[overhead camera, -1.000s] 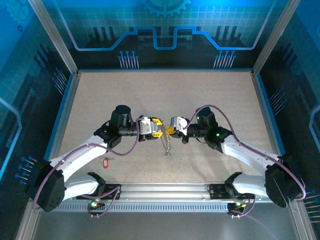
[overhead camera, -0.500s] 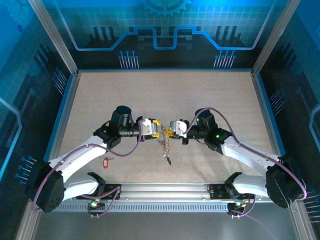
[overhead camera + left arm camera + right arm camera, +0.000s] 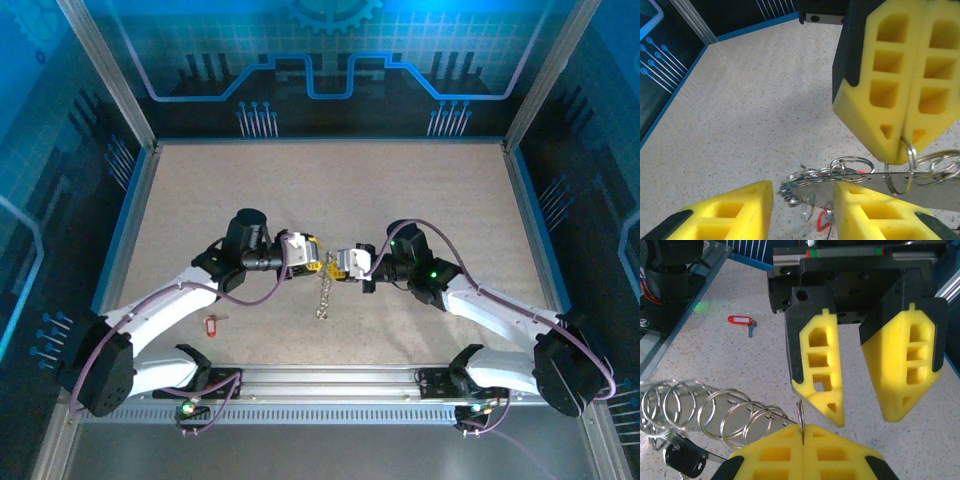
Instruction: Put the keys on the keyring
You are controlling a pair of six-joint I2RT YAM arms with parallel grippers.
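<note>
One red-tagged silver key (image 3: pixel 210 325) to fetch next: left gripper (image 3: pixel 862 412) half-open, empty; right gripper (image 3: pixel 900 155) clamped on thin silver wire keyring (image 3: pixel 324 298).

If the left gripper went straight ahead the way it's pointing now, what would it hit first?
Most likely the keyring, whose loops hang across just ahead of the open left gripper, then the right gripper, shut on one ring. Depth is unclear, so it might touch both nearly together.

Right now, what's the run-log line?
left hand open beside keyring | right hand shut on keyring | red key on table, off ring
</note>
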